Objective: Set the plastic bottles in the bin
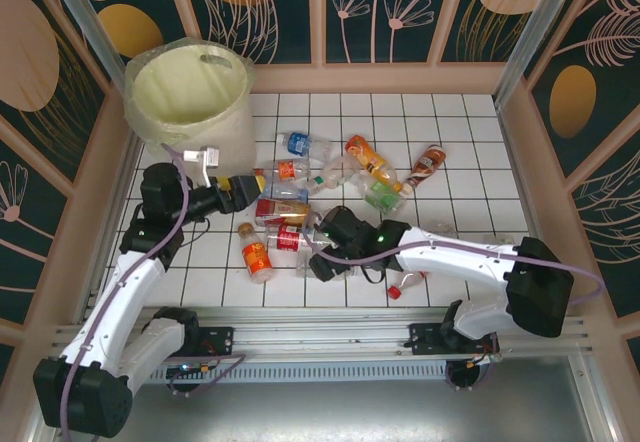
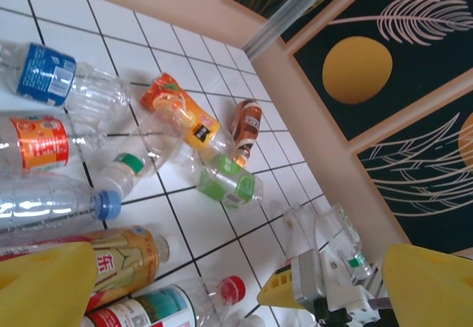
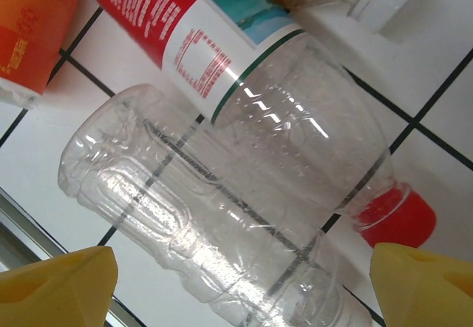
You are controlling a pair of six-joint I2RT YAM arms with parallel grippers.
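Note:
The cream bin [image 1: 190, 102] with its pale bag stands at the back left. Several plastic bottles lie on the white tiles: a blue-labelled one [image 1: 300, 144], an orange one [image 1: 365, 154], a green-labelled one [image 1: 382, 197], a brown one [image 1: 428, 165] and an orange-labelled one [image 1: 257, 254]. My right gripper [image 3: 244, 290] is open and low over a clear unlabelled bottle [image 3: 222, 231], one yellow fingertip on each side of it. Beside that lies a red-labelled, red-capped bottle [image 3: 295, 120]. My left gripper [image 2: 236, 297] is open and holds nothing, hovering by the bin's base above the bottles.
Wooden frame walls [image 1: 520, 142] close in the tiled floor on three sides. A metal rail [image 1: 330, 327] runs along the near edge. A small red-capped bottle [image 1: 405, 284] lies under my right arm. Bare tiles [image 1: 470, 122] lie at the back right.

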